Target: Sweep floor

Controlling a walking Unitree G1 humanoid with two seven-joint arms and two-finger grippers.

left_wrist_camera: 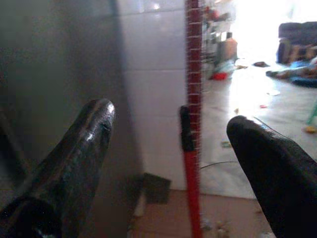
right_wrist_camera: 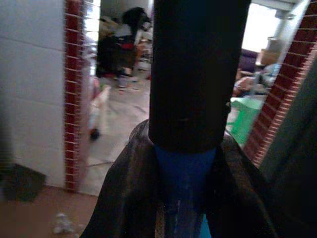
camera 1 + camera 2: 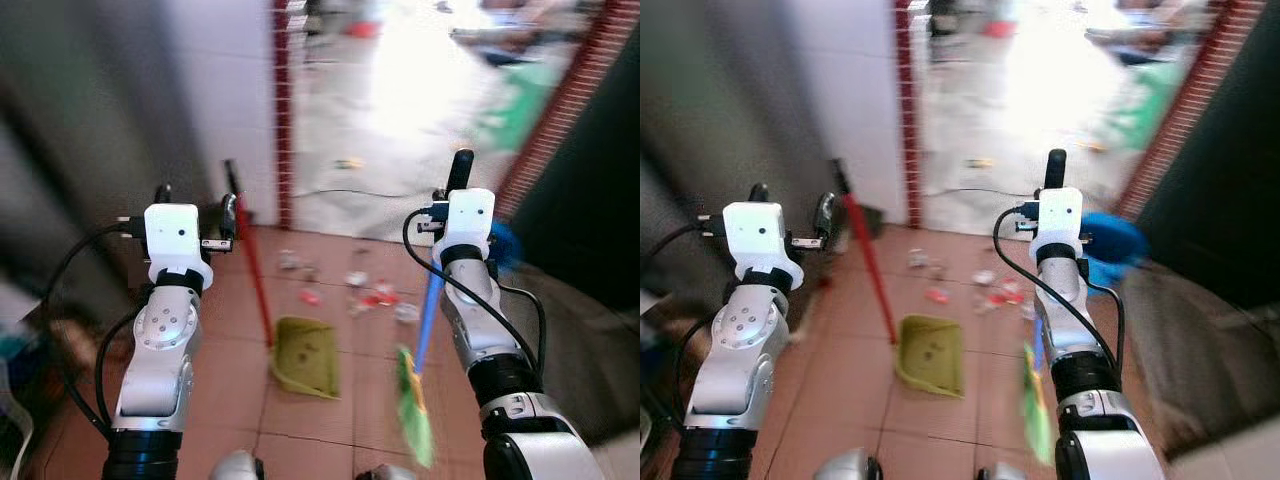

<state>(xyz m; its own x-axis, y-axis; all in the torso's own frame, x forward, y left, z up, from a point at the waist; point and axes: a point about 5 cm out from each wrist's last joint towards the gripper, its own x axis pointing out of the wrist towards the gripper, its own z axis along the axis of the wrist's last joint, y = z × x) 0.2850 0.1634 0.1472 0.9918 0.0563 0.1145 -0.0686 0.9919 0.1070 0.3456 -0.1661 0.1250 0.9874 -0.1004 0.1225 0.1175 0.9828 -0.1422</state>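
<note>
the right end effector (image 2: pixel 183 198) was clamped around the broom (image 3: pixel 428 310), its two black fingers (image 2: pixel 124 193) pressed against the blue shaft just below the black top grip, which stuck up above the wrist. from the head views the blue shaft ran down and inward from that hand to a green brush head (image 3: pixel 415 405) resting on the terracotta tile floor (image 3: pixel 230 310) in front of the robot's right side. the left end effector (image 1: pixel 171 148) was spread wide and held nothing; the red handle (image 1: pixel 192 188) of the dustpan (image 3: pixel 305 355) stood beyond the gap between its fingers (image 1: pixel 79 153), apart from both. that handle rose at a slight tilt from the yellow-green pan, which sat on the tiles between the two arms, just to the left of the brush head. a scatter of litter (image 3: pixel 365 290), small white and red scraps, lay on the floor beyond the pan and the brush, short of the brick-edged doorway (image 3: pixel 283 120) that opened onto a brightly lit room. the views were blurred.
</note>
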